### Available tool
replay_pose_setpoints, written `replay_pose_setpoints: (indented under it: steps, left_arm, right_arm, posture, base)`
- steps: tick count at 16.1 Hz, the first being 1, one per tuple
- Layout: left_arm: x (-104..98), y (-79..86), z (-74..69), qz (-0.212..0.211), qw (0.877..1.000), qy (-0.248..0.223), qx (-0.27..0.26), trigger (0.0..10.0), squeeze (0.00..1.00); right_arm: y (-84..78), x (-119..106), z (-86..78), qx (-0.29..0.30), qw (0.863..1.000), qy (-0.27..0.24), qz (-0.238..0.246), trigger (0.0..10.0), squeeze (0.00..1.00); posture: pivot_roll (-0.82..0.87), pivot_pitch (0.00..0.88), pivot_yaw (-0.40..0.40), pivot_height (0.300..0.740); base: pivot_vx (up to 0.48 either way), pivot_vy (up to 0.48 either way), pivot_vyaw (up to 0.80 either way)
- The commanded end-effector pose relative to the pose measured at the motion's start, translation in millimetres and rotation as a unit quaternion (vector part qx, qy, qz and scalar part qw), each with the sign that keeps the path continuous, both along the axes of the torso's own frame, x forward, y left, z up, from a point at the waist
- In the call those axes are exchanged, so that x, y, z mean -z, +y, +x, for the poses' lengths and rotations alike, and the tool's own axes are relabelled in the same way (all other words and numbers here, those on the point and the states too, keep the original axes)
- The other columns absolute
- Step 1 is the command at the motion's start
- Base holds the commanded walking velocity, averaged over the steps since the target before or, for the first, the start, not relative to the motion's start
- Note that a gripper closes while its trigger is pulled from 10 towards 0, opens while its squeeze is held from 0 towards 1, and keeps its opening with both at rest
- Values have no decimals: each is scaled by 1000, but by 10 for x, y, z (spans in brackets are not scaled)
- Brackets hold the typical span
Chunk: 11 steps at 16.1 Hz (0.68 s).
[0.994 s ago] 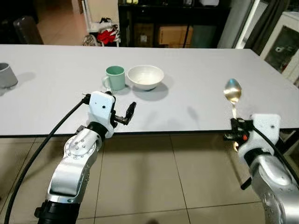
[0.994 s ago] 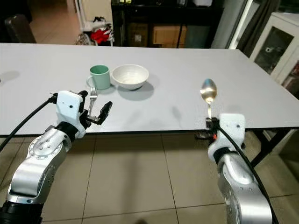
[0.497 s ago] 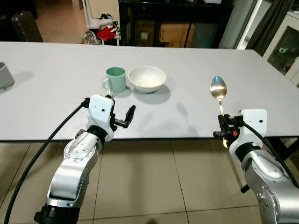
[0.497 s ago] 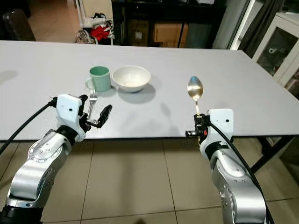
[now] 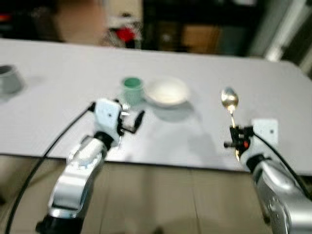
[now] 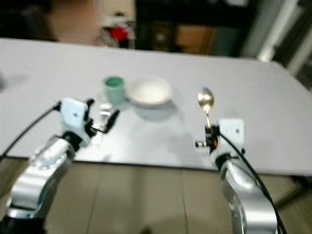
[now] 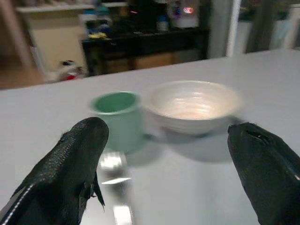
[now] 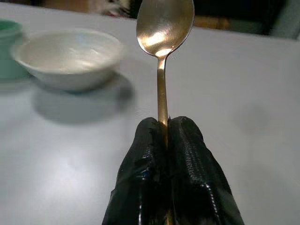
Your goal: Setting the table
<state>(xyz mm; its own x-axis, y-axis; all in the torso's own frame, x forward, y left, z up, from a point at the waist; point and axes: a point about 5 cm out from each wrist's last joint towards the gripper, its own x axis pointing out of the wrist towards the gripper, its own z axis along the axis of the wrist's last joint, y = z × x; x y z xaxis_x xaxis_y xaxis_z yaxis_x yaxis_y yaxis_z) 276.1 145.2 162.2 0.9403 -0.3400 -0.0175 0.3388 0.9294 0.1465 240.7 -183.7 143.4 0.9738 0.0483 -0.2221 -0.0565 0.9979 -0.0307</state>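
Right wrist view shows the spoon (image 8: 164,33) upright, its golden handle pinched between the two black fingers (image 8: 187,154) of the right pincer (image 8: 165,136), bowl end up. In the blurred head views the right pincer (image 5: 237,143) holds the spoon (image 5: 229,101) over the near edge of the white tabletop (image 5: 58,73), right of the white bowl (image 5: 167,91).

The bowl sits near the middle of the tabletop with a green cup (image 5: 131,89) just beside it on the left. In the left wrist view the left pincer (image 7: 168,154) is released, its fingers (image 7: 79,154) spread wide, aimed at the cup (image 7: 117,117) and bowl (image 7: 192,105). A fork (image 7: 115,180) lies flat on the tabletop just before the cup, close to one finger.

A grey cup (image 5: 9,79) stands well apart at the far left.
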Motion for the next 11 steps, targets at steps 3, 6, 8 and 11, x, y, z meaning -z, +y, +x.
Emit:
replay_pose_setpoints:
  steps: [3, 6, 8, 11]
  left_arm:
    - [2, 19, -17, 10, 1000, 5, 20, 10000, 0]
    - [-27, 17, -41, 17, 998, 4, 58, 10000, 0]
    - [-39, 29, -50, 22, 996, 10, 88, 10000, 0]
    - [36, -62, -181, 51, 973, 69, 214, 10000, 0]
  right_arm:
    - [94, 141, -11, -26, 998, 61, 13, 10000, 0]
    - [119, 254, 5, -30, 993, 115, 24, 10000, 0]
    - [168, 303, 52, -38, 989, 140, 36, 10000, 0]
    - [157, 360, 258, -31, 987, 155, 33, 10000, 0]
  posture:
    - [-60, 0, -41, 740]
    - [-52, 0, -41, 740]
    - [-40, 0, -40, 740]
    - [-33, 0, -24, 740]
  base:
    - [0, 0, 0]
    - [0, 0, 0]
    - [0, 0, 0]
    - [0, 0, 0]
